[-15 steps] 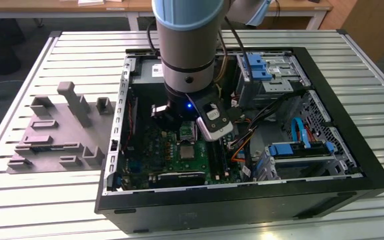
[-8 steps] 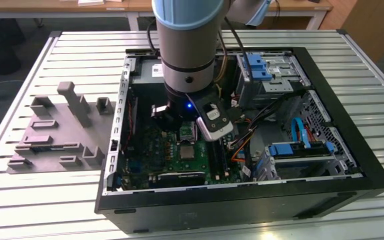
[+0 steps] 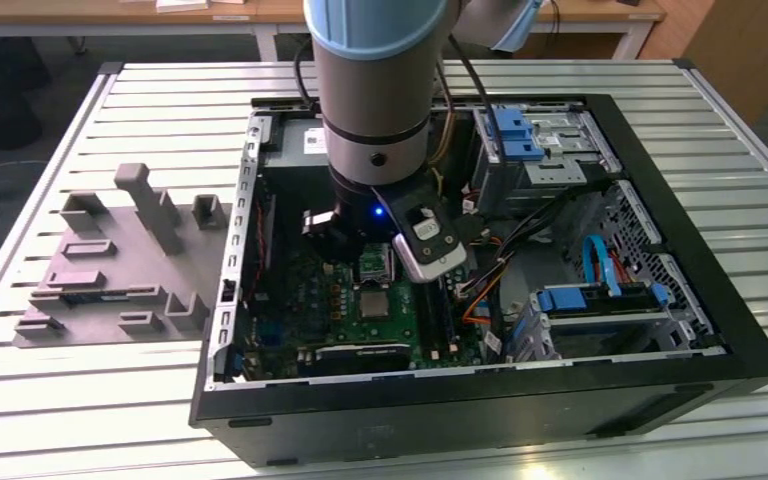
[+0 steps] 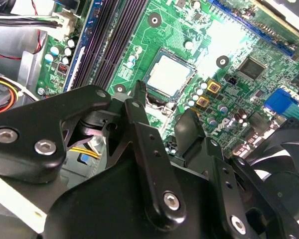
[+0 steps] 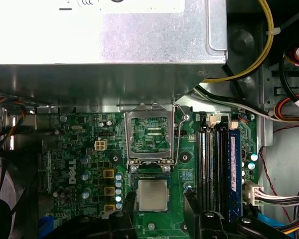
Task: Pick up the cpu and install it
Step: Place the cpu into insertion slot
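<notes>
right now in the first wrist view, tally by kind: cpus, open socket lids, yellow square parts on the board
cpu: 1
open socket lid: 1
yellow square parts: 3
total: 5

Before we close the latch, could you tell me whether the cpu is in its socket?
In: the cpu lies flat in the socket, with the latch raised. The open gripper hangs over it, fingers either side.

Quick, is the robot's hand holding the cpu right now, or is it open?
Hand: open and holding nothing. Its two fingers stand apart on either side of the cpu, which lies flat in its socket on the motherboard.
</notes>
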Available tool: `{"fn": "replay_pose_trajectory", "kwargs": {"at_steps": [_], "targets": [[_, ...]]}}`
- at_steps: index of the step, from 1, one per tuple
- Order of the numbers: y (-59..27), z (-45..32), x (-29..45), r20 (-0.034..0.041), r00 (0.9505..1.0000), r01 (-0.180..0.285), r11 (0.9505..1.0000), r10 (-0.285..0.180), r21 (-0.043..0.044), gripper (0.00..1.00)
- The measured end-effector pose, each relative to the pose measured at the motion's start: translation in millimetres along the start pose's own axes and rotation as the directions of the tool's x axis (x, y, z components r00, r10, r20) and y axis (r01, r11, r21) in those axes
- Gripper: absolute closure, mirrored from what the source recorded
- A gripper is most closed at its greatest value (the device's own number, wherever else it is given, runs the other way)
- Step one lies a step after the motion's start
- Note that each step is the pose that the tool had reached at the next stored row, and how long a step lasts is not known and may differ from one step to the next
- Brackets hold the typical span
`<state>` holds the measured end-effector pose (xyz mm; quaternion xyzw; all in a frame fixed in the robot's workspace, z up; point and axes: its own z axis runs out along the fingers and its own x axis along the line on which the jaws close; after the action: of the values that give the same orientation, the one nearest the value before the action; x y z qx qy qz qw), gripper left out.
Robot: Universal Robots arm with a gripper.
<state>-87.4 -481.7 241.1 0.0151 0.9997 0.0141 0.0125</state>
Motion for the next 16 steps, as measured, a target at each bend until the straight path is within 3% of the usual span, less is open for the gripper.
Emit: {"fn": "replay_pose_trajectory", "kwargs": {"at_steps": [11, 13, 16], "targets": [[0.0, 0.1, 0.0, 0.0, 1.0, 0.0, 1.0, 0.0, 0.0001, 0.49], [0.0, 1.4, 0.0, 0.0001, 1.0, 0.0, 1.0, 0.0, -0.0002, 0.43], [-0.3, 6.5, 0.2, 0.0001, 1.0, 0.0, 1.0, 0.0, 0.0001, 0.43]]}}
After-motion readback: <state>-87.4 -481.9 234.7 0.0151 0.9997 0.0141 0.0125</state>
